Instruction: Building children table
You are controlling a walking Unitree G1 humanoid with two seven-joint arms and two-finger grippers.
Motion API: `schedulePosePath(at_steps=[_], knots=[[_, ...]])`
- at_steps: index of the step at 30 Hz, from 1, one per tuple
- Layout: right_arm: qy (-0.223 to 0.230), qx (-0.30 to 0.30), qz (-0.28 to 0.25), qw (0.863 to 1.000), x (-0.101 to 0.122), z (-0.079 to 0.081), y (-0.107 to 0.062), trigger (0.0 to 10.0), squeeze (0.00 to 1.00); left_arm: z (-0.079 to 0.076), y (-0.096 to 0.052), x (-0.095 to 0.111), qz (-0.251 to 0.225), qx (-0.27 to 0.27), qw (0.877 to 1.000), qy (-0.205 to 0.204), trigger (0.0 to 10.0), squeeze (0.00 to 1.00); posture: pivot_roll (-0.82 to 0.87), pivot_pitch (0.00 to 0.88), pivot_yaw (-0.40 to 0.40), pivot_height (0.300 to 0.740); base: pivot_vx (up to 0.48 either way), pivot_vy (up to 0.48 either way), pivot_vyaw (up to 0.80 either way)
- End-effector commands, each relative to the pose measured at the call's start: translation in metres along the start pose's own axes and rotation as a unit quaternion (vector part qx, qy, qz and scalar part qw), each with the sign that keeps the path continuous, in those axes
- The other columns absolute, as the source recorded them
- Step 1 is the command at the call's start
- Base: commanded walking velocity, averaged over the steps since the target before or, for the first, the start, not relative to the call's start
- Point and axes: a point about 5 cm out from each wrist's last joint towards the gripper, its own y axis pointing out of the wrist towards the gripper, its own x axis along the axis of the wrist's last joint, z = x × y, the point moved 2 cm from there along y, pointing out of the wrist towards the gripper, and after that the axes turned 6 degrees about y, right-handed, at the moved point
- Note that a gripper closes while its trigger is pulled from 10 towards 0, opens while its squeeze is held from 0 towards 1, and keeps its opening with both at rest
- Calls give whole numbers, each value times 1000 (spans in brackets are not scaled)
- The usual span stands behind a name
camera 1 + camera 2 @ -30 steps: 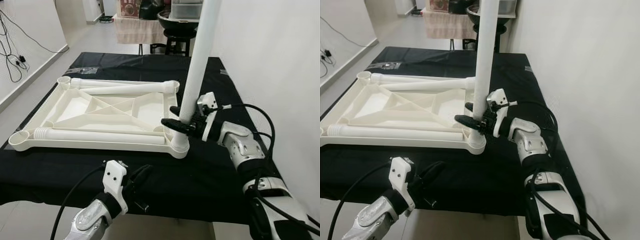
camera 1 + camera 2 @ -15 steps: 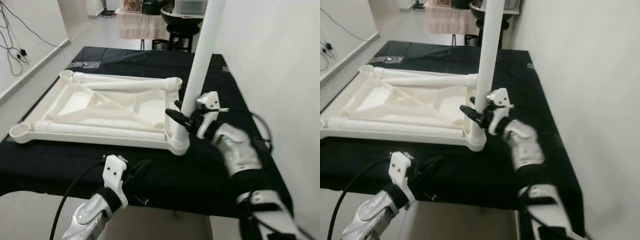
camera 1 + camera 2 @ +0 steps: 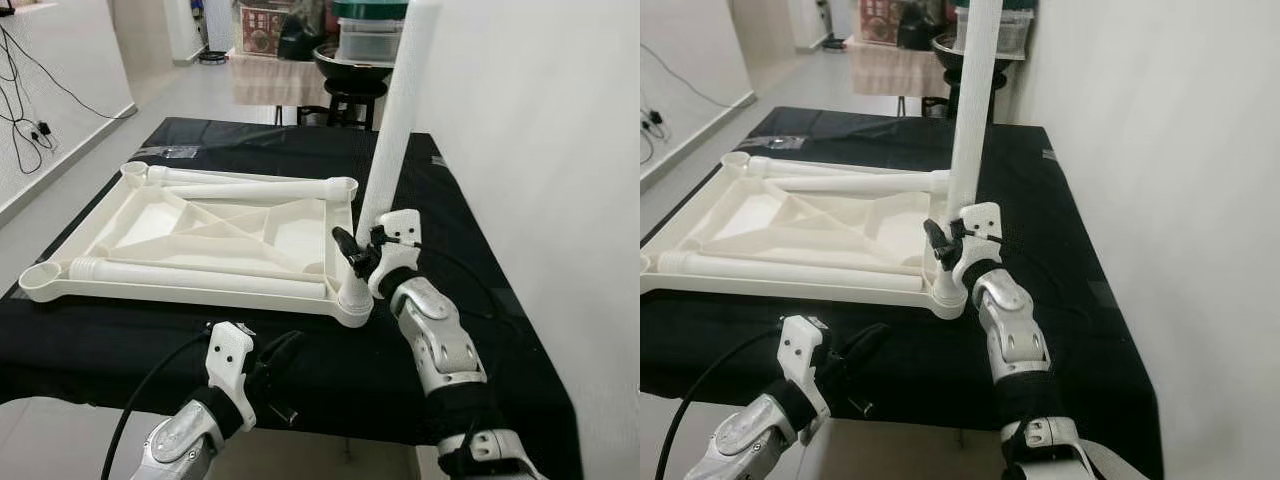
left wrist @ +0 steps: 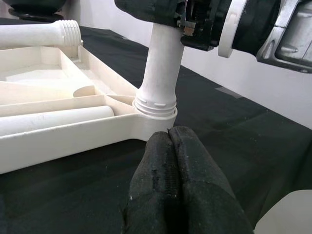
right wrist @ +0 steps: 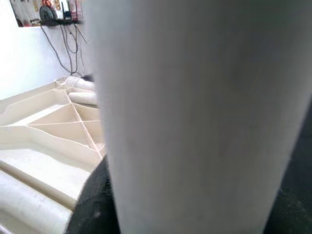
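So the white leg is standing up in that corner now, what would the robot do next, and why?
Probably keep twisting the leg to seat it. The right gripper is clamped on it just above the corner socket of the upturned tabletop, where the thread ridges look nearly sunk in. The left gripper hangs idle.

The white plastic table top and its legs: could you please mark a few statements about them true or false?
1. One white tubular leg stands upright in a corner socket of the upside-down white plastic table top. True.
2. The right hand grips that leg near its base. True.
3. The left hand holds a leg. False: its fingers are shut on nothing, near the table edge.
4. The other legs are fitted upright. False: they lie flat in the top.
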Motion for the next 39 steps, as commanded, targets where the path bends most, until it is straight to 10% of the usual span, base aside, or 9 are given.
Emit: schedulePosePath(at_steps=[1, 6, 9, 10, 21, 22, 24, 25, 39], knots=[[17, 22, 47, 999, -15, 2, -2, 10000, 1000, 0, 0, -3, 6, 0, 1000, 4, 10000, 0, 67, 23, -74, 740, 0, 0, 0], [10, 133, 22, 991, 12, 8, 2, 10000, 1000, -1, 0, -3, 6, -2, 1000, 1, 10000, 0, 65, 29, -71, 740, 0, 0, 0], [-16, 192, 7, 981, 26, 7, 2, 10000, 624, -1, 0, -3, 5, -1, 1000, 1, 10000, 0, 66, 28, -71, 740, 0, 0, 0], [-19, 228, 5, 974, 30, 7, 2, 10000, 0, -1, 0, -2, 5, -1, 1000, 2, 10000, 0, 69, 30, -71, 740, 0, 0, 0], [-23, 364, 49, 930, 31, -4, -4, 10000, 0, 0, 0, -2, 6, 0, 1000, 3, 10000, 0, 73, 29, -69, 740, 0, 0, 0], [-19, 371, 53, 927, 30, -6, -4, 5412, 0, -1, 0, -2, 6, 0, 1000, 4, 10000, 0, 76, 32, -66, 740, 0, 0, 0], [-17, 377, 56, 925, 30, -7, -4, 5412, 0, -1, 0, -2, 6, 0, 1000, 4, 10000, 0, 76, 32, -66, 740, 0, 0, 0], [-11, 378, 57, 924, 31, -9, -4, 0, 0, -1, 0, -2, 6, 0, 1000, 4, 10000, 0, 76, 32, -66, 740, 0, 0, 0], [-19, 287, 52, 956, 19, -28, -7, 0, 0, -1, -2, -1, 6, 1, 1000, 3, 10000, 0, 65, 44, -68, 740, 0, 0, 0]])
